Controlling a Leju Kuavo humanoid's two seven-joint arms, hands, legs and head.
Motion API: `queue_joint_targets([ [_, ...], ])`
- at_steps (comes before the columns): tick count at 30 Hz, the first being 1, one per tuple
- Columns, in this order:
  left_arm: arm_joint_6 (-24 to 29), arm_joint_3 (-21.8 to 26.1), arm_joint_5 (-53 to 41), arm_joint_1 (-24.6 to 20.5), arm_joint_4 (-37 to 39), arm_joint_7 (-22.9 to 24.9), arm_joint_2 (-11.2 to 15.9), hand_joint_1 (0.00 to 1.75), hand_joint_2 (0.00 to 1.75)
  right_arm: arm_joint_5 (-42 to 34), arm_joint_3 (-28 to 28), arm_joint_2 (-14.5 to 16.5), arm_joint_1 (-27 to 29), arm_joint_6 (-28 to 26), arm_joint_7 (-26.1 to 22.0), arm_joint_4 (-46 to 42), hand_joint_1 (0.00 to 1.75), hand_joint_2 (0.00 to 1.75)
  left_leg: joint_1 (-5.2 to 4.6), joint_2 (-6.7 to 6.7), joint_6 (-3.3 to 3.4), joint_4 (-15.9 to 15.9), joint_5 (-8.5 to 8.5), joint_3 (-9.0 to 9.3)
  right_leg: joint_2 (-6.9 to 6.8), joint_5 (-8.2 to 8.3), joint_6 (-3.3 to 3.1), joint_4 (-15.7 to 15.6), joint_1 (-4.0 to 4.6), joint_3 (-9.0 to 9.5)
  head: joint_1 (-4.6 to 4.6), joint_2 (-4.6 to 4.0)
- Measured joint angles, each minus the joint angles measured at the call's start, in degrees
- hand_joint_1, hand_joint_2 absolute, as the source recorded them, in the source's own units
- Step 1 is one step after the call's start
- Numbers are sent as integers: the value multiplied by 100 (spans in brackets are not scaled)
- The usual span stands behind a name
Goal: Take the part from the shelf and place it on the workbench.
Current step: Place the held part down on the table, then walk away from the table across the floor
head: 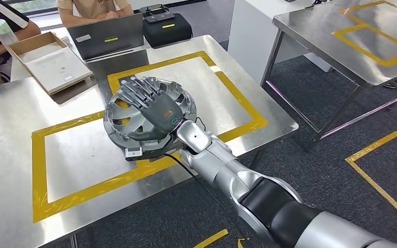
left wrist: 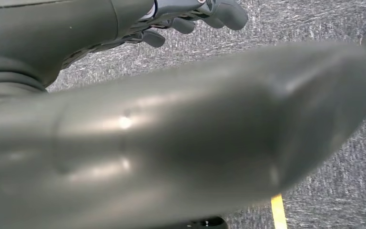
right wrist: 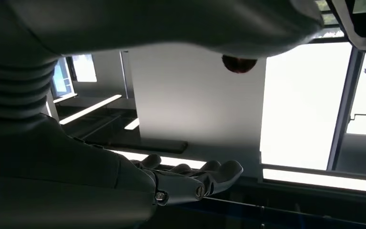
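On a steel workbench (head: 10, 113) marked with a rectangle of yellow tape (head: 39, 170), seen from the robot's head, a round silver metal part (head: 121, 116), dish-shaped with ribs and cut-outs like a fan housing, sits at the near edge of the taped frame. Its near rim overlaps the front strip of tape, close to the table's front edge. The small box by that near rim is the robot's wrist camera.

Across the part lies the robot's right hand (head: 152, 106), reaching in from the lower right on a silver arm. The palm faces down into the dish and the silver-grey fingers (head: 137, 90) are spread out straight over the ribs, reaching toward the far rim. The thumb seems to sit near the close rim, but whether it pinches that rim or merely rests there cannot be told. The hand looks laid on the part rather than clamped around it.

Likely risks from here: if the hand lifts while a finger is caught in a cut-out, the part could be dragged or tipped. Because it sits so close to the front edge, a pull toward the robot might slide it off the bench.

At the far side of the bench are an open grey laptop (head: 106, 36), a black case (head: 166, 27) and an open shallow cardboard box (head: 49, 62), with people seated behind them.

Hanging over grey carpet, the left hand (left wrist: 195, 16) holds nothing, its fingers open and extended.
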Motion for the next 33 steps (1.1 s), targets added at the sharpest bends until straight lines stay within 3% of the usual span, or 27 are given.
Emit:
queue_joint_targets([
  [1, 0, -1, -5, 4, 0, 4, 1, 0, 0, -85, -19, -5, 29, 15, -107, 2, 0, 0, 4, 1, -13, 17, 9, -27, -1, 12, 7, 119, -9, -54, 1, 0],
  [2, 0, -1, -10, 8, 0, 10, 1, 0, 0, -169, -42, -11, 50, 34, -206, 3, 0, 0, 13, 1, -33, 41, 20, -59, -2, 135, 15, 2, -22, 6, 2, 0],
  [5, 0, -4, -23, 11, -1, 32, 3, 0, 0, -311, -98, -21, 74, 66, -366, 4, 0, 0, 46, -4, -138, 142, 60, -167, 1, 622, 31, -993, -48, 512, 10, 0],
  [7, 0, -6, -15, 12, -1, 38, 10, 0, 0, -340, -117, -25, 92, 70, -396, 4, 0, 0, 40, -15, -234, 185, 107, -212, 31, 714, -34, -1203, -27, 578, 20, 0],
  [10, -59, 11, 225, 30, -1, 37, 25, 0, 0, -422, -131, -26, 116, 78, -458, 5, 0, 0, 50, -23, -367, 196, 148, -276, 42, 814, -197, -1175, -22, 454, 25, 0],
  [11, -90, 30, 332, 42, -1, 37, 32, 0, 0, -464, -135, -25, 128, 76, -490, 6, 0, 0, 60, -15, -401, 289, 31, -328, 33, 862, -252, -1180, -27, 408, 24, 0],
  [13, -115, 67, 450, 64, 0, 36, 52, 0, 0, -543, -155, -22, 184, 66, -543, 7, 0, 0, 67, -1, -447, 825, -448, -516, 20, 968, -325, -1188, -33, 294, 14, 0],
  [15, -91, 84, 446, 85, 0, 33, 78, 0, 0, -602, -178, -26, 294, 61, -588, 7, 0, 0, 67, 0, -467, 1585, -904, -697, 8, 1071, -343, -1186, -21, 157, 9, 0],
  [16, -76, 86, 431, 98, 0, 33, 92, 0, 0, -619, -184, -30, 358, 64, -605, 7, 0, 0, 67, 0, -465, 1802, -994, -690, 1, 1121, -342, -1183, -13, 90, 10, 0],
  [17, -64, 87, 412, 110, 0, 38, 107, 0, 0, -631, -187, -32, 416, 66, -614, 7, 0, 0, 65, 0, -454, 1810, -983, -576, -4, 1168, -336, -1181, -8, 28, 10, 0],
  [18, -57, 87, 399, 119, 0, 43, 121, 0, 0, -642, -190, -36, 462, 62, -613, 6, 0, 0, 63, 0, -431, 1592, -899, -350, -6, 1212, -325, -1179, -4, -28, 9, 0],
  [20, -51, 87, 382, 124, -1, 69, 155, 0, 0, -689, -205, -46, 516, 22, -612, 4, 0, 0, 42, -1, -372, 805, -784, 266, -6, 1298, -286, -1178, -3, -109, 11, 0],
  [21, -51, 89, 382, 124, -2, 83, 170, 0, 0, -725, -216, -53, 533, -5, -618, 2, 0, 0, 22, -3, -347, 502, -758, 481, -7, 1336, -256, -1184, -4, -127, 15, 0],
  [22, -51, 93, 386, 126, -2, 105, 186, 0, 0, -766, -226, -58, 545, -30, -631, 1, 0, 0, 1, -6, -323, 308, -769, 595, -9, 1372, -221, -1191, -8, -134, 15, 0],
  [24, -60, 102, 393, 137, -2, 140, 211, 0, 0, -832, -235, -64, 573, -50, -664, 0, 0, 0, -23, -8, -265, 237, -730, 568, -11, 1443, -137, -1232, -10, -134, 14, 0],
  [26, -79, 107, 372, 145, -1, 162, 229, 0, 0, -884, -255, -73, 601, -51, -688, 0, 0, 0, 0, 12, -175, 171, -628, 524, -4, 1356, -70, -1171, -12, -188, 19, 0],
  [28, -104, 107, 311, 150, -1, 193, 236, 0, 0, -962, -287, -82, 626, -51, -715, 0, 0, 0, 20, 34, -99, 130, -483, 425, 1, 902, -31, -725, -15, -353, 43, 0],
  [30, -117, 107, 249, 161, -1, 246, 244, 0, 0, -1074, -324, -85, 676, -48, -769, 0, 0, 0, 13, 38, -67, 136, -363, 268, -1, 416, 0, -17, -11, -538, 60, 0],
  [31, -119, 107, 229, 167, -1, 268, 250, 0, 0, -1125, -343, -86, 717, -46, -800, -1, 0, 0, 9, 39, -65, 143, -307, 189, -2, 327, 10, 223, -10, -556, 61, 0],
  [32, -117, 107, 217, 172, -1, 283, 260, 0, 0, -1169, -357, -87, 759, -46, -830, -1, 0, 0, 6, 39, -68, 152, -252, 111, -2, 353, 11, 280, -9, -481, 62, 0],
  [33, -114, 107, 211, 175, -2, 288, 272, 0, 0, -1205, -367, -87, 794, -48, -861, -2, 0, 0, 5, 38, -77, 163, -200, 35, -3, 469, 4, 119, -8, -296, 67, 0],
])
